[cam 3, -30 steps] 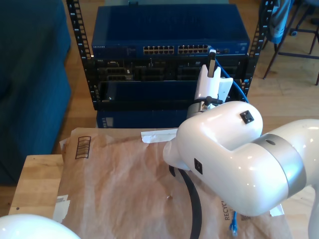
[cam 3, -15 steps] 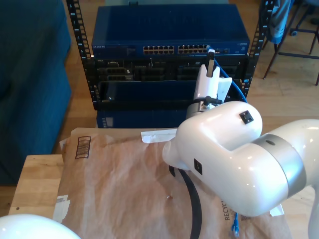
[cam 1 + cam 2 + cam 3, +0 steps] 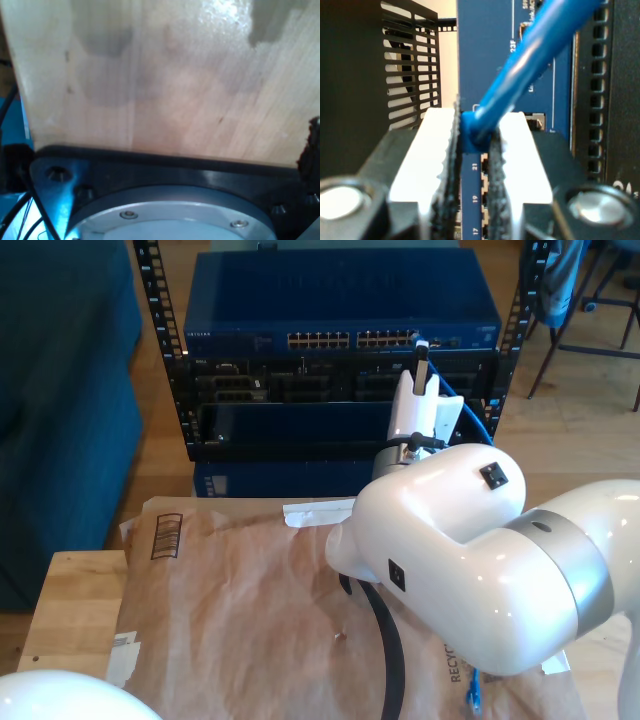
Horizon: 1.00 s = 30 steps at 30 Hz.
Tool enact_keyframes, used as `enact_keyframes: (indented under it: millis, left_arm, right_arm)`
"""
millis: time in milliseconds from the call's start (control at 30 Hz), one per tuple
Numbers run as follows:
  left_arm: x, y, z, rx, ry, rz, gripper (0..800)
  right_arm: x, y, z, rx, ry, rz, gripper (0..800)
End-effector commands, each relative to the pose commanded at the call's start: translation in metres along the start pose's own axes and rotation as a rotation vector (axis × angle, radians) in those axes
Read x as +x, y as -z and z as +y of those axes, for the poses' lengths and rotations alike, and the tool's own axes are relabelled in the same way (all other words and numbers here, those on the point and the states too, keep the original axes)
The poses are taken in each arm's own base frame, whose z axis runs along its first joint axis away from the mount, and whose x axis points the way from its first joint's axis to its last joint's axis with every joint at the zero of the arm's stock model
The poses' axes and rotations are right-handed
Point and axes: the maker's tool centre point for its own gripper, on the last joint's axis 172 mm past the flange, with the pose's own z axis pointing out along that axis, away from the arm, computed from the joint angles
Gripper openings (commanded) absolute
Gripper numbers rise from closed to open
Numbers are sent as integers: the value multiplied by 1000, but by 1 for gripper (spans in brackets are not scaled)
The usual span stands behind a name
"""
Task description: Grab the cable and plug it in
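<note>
On brown paper (image 3: pixel 240 610) over wood table (image 3: pixel 75 600), facing rack (image 3: pixel 170 370); my second tool (image 3: pixel 472 145) clamps cable (image 3: pixel 530 60).

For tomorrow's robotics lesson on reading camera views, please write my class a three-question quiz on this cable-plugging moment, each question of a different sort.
1. True or false: my second gripper has its fingers shut on the blue boot at the end of the cable.
2. Multiple choice: what stands right in front of the held cable end? A) a wooden board B) the blue switch with numbered ports C) a cardboard box
3. Short answer: in the exterior view, what covers the table under the white arm?

Key
1. True.
2. B: port numbers 17, 19 and 21 show between the fingers.
3. Brown paper; a loose cable end shows near its edge by the arm.
</note>
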Motion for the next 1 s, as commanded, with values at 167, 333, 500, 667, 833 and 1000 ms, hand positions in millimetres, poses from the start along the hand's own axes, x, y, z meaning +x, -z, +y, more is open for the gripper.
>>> enact_keyframes:
  millis: [167, 333, 500, 667, 833, 1000]
  left_arm:
    - [0, 0, 0, 1, -1, 0, 800]
    - [0, 0, 0, 0, 0, 0, 800]
    - [0, 0, 0, 0, 0, 0, 800]
    - [0, 0, 0, 0, 0, 0, 800]
    - [0, 0, 0, 1, -1, 0, 800]
    - [0, 0, 0, 0, 0, 0, 800]
  right_arm:
    - [0, -1, -1, 2, -2, 0, 0]
    - [-1, -1, 2, -8, -4, -1, 0]
    - [0, -2, 1, -7, -4, 1, 0]
    - [-2, -3, -1, -1, -10, 0, 0]
    - [-2, -3, -1, -1, -10, 0, 0]
    - [-2, -4, 0, -4, -10, -1, 0]
